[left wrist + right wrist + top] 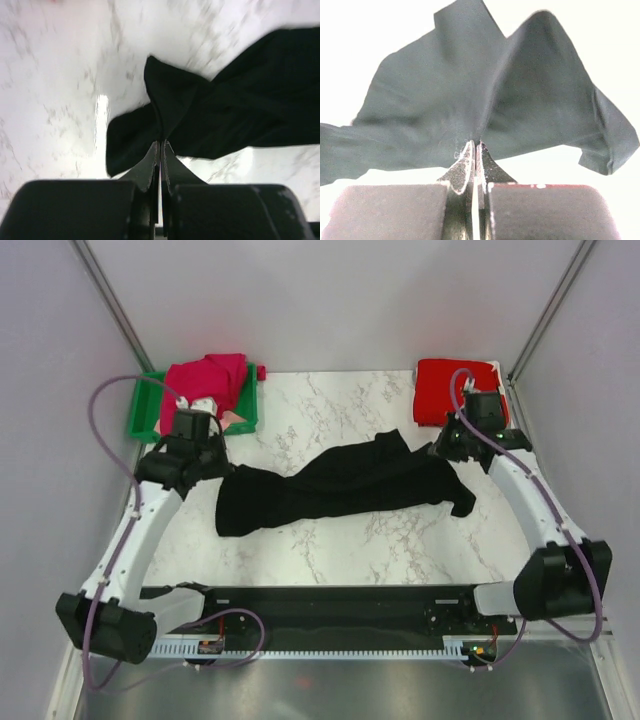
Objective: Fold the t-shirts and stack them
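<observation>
Bin with magenta tee beyond left tool, red tee beyond right tool, both pinching black tee.

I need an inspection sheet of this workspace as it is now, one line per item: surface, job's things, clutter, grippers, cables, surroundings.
Surface: white marble table, glossy.
Job's things: black t-shirt bunched lengthwise mid-table; red t-shirt flat in the far right corner; magenta t-shirt heaped in the bin.
Clutter: green bin, far left.
Grippers: left gripper and right gripper each shut on the black t-shirt, at opposite ends.
Cables: purple cables loop from both arms; the right one crosses the red t-shirt in the top view.
Surroundings: grey walls; metal corner posts; black beam and toothed rail along the front edge.
</observation>
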Controlling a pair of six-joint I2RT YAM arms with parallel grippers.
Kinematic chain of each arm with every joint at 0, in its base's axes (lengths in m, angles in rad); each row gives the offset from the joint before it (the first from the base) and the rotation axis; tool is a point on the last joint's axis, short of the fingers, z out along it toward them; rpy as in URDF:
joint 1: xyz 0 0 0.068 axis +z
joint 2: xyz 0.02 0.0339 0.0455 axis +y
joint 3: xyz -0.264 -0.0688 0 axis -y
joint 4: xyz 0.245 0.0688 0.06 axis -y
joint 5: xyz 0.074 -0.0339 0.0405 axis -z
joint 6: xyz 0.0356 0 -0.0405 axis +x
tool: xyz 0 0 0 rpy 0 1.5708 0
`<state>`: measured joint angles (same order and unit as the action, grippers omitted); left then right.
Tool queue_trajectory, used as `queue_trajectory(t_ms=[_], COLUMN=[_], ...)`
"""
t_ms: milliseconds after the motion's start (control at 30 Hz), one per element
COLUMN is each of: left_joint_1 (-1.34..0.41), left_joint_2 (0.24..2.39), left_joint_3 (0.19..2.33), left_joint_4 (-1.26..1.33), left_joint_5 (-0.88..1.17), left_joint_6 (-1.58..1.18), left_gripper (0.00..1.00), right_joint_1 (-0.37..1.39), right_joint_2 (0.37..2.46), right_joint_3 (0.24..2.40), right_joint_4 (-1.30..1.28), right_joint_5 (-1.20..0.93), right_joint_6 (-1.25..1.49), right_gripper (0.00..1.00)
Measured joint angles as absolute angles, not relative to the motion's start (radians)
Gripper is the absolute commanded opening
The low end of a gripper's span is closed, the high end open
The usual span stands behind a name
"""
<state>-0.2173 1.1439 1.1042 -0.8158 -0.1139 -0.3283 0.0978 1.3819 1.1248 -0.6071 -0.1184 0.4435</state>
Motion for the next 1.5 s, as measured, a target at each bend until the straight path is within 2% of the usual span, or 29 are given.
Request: queue_trajectory(t_ms=[133,333,600,867,1200,1333,1500], left_joint_1=[-0.217,-0.219,-0.233,-0.233,-0.233,-0.233,-0.233], left_joint_2=[1.126,1.075,0.916,0.882,0.916,0.994,1.111], left_joint_3=[1.431,1.873,2.028,2.241,2.373,2.326,2.051], left_joint_4=[-0.875,-0.946,-0.946,-0.921,-0.777,-0.700,-0.596], left_joint_5=[-0.095,-0.027,0.137,0.228,0.216,0.192,0.144], left_joint_6=[-0.328,-0.326,-0.322,-0.317,-0.304,-0.304,-0.299], left_gripper=[0.02,0.02,0.02,0.02,0.02,0.02,0.02], right_joint_1=[0.096,0.094,0.094,0.104,0.135,0.154,0.154], right_joint_2=[1.275,1.080,0.869,0.728,0.788,0.878,1.018], right_joint_3=[1.454,1.816,2.074,2.138,2.223,2.165,1.878], right_joint_4=[-0.707,-0.810,-0.883,-0.848,-0.793,-0.758,-0.722], right_joint_5=[-0.103,-0.031,0.106,0.260,0.377,0.414,0.422], right_joint_6=[0.456,0.472,0.470,0.459,0.408,0.403,0.409], right_gripper=[0.00,0.00,0.00,0.00,0.00,0.00,0.00])
